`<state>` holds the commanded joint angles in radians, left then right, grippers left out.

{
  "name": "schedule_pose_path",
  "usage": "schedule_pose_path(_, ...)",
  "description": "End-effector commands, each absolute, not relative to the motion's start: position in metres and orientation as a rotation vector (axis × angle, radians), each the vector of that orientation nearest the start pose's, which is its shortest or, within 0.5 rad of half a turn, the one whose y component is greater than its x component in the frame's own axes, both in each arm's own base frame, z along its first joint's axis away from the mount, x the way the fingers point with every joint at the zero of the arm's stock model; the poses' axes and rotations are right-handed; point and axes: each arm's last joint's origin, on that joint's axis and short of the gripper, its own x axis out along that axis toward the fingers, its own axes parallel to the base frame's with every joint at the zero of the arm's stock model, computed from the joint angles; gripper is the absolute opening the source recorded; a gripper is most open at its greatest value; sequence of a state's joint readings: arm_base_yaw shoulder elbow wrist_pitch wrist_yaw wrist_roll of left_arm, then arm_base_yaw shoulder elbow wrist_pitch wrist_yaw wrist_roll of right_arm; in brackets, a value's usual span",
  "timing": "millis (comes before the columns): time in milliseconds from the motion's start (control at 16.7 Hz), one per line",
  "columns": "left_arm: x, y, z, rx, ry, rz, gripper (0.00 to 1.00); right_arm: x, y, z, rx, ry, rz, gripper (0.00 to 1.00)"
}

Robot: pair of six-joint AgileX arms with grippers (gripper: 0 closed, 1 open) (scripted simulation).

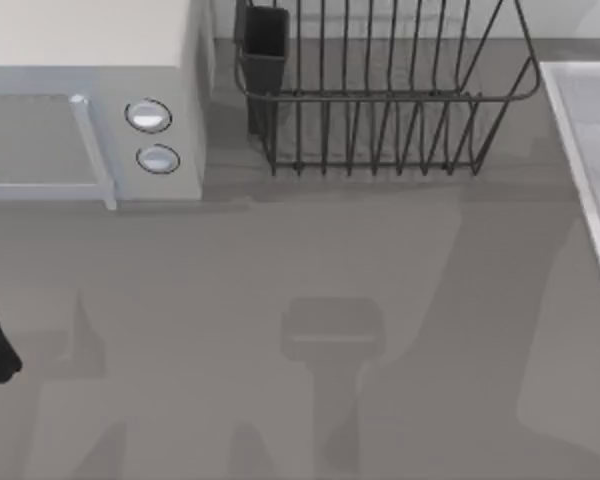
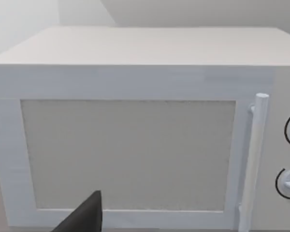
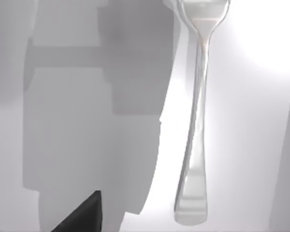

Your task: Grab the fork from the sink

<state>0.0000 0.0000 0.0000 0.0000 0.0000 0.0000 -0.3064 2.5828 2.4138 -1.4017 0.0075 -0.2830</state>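
While only 1 dark fingertip (image 3: 84,215) of the right gripper pokes into the right wrist view, cannot tell jaw state; same for the left fingertip (image 2: 84,217), facing the microwave (image 2: 135,140). Fork (image 3: 195,121) lying flat on the pale sink (image 1: 585,150) floor, tines cut off. From above, just sink rim at table's right, beside dish rack (image 1: 380,100).

Sink (image 1: 580,150) rim right of dish rack (image 1: 380,100).
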Motion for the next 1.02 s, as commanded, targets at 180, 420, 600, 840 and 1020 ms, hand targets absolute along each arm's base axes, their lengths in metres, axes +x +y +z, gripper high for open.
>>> schedule_pose_path(180, 0.106, -0.001, 0.16, 0.0, 0.0, 0.0, 1.0, 0.481, -0.142, 0.158, 0.004, 1.573, -0.003, 1.0)
schedule_pose_path(420, 0.106, -0.001, 0.16, 0.0, 0.0, 0.0, 1.0, 0.49, -0.146, 0.137, 0.011, 1.604, 0.004, 1.0)
schedule_pose_path(600, 0.106, -0.001, 0.16, 0.0, 0.0, 0.0, 1.0, 0.501, -0.15, 0.111, 0.015, 1.62, 0.007, 1.0)
schedule_pose_path(840, 0.106, -0.001, 0.16, 0.0, 0.0, 0.0, 1.0, 0.51, -0.153, 0.079, 0.009, 1.591, 0.0, 1.0)
schedule_pose_path(1020, 0.106, -0.001, 0.16, 0.0, 0.0, 0.0, 1.0, 0.504, -0.152, 0.056, 0.004, 1.562, -0.008, 1.0)
